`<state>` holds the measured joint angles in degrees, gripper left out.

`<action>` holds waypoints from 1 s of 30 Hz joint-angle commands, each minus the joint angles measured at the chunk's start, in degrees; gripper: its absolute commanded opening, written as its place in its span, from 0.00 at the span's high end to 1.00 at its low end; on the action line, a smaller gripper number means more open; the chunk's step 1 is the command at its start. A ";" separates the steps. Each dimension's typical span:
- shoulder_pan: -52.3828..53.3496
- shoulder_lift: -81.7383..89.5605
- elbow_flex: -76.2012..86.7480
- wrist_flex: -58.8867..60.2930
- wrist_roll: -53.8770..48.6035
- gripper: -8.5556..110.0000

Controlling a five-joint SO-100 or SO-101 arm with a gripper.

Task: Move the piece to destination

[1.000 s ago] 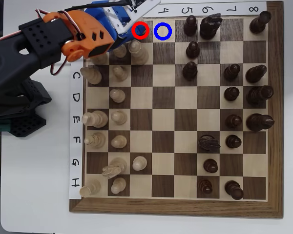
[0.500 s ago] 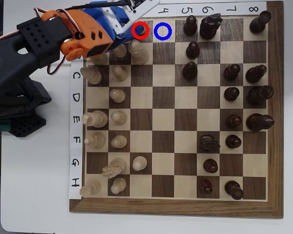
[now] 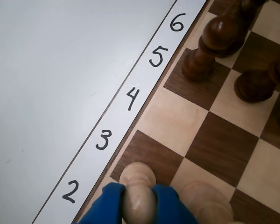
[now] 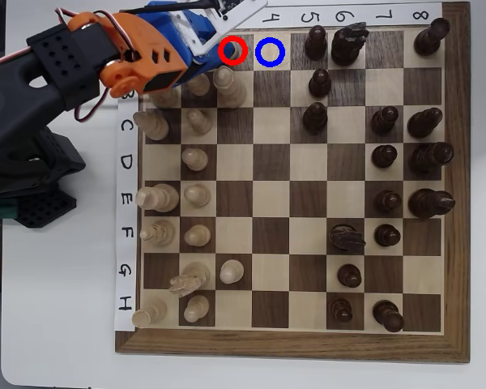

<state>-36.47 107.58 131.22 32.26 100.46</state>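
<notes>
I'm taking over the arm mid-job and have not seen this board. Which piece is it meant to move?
Start at the chessboard and go to the edge with the handwritten number strip. By number 3, in the red ring of the overhead view, a small pale pawn sits between the blue fingers of the gripper. It is shorter and rounder-headed than the taller pale piece beside it.

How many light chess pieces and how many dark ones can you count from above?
Light pieces: 15, counting the piece held in the gripper
Dark pieces: 16
Total: 31
The arm covers one corner of the board in the overhead view, so more may be hidden there.
</notes>
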 commanded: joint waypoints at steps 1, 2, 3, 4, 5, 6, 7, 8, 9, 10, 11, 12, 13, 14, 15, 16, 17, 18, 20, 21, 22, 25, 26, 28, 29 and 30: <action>1.41 9.14 -13.54 2.29 17.49 0.93; 1.41 9.14 -14.50 2.81 17.67 0.93; 1.49 9.14 -15.56 3.25 17.67 0.93; 1.49 9.14 -16.44 3.52 17.67 0.93; 1.49 8.96 -17.40 3.78 17.67 0.93; 1.41 8.88 -18.28 4.04 17.67 0.93; 1.41 8.70 -19.16 4.39 17.58 0.93; 1.41 8.53 -19.95 4.66 17.49 0.93; 1.41 8.44 -20.74 5.01 17.40 0.93; 1.49 8.26 -21.27 5.19 17.23 0.93; 1.58 8.09 -21.71 5.19 16.96 0.93; 1.76 7.91 -21.97 5.19 16.79 0.93; 2.02 7.73 -22.24 5.19 16.52 0.93; 2.29 7.56 -22.41 5.19 16.26 0.93; 2.64 7.29 -22.59 5.10 16.00 0.93; 3.08 6.86 -22.76 4.92 15.47 0.93; 3.43 6.42 -23.12 4.83 15.12 0.93; 3.96 5.98 -23.55 4.66 14.85 0.93; 4.66 4.83 -24.70 4.57 14.33 0.93; 4.92 4.31 -25.31 4.57 13.97 0.93; 5.27 3.60 -25.93 4.57 13.71 0.93; 5.98 1.49 -28.12 4.75 12.92 0.93; 6.24 0.70 -28.92 4.83 12.66 0.93; 6.59 -1.05 -30.32 4.92 12.22 0.93; 6.68 -1.85 -30.85 4.92 11.95 0.93; 6.77 -2.64 -31.29 4.92 11.78 0.93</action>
<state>-32.87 106.26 116.54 36.83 100.46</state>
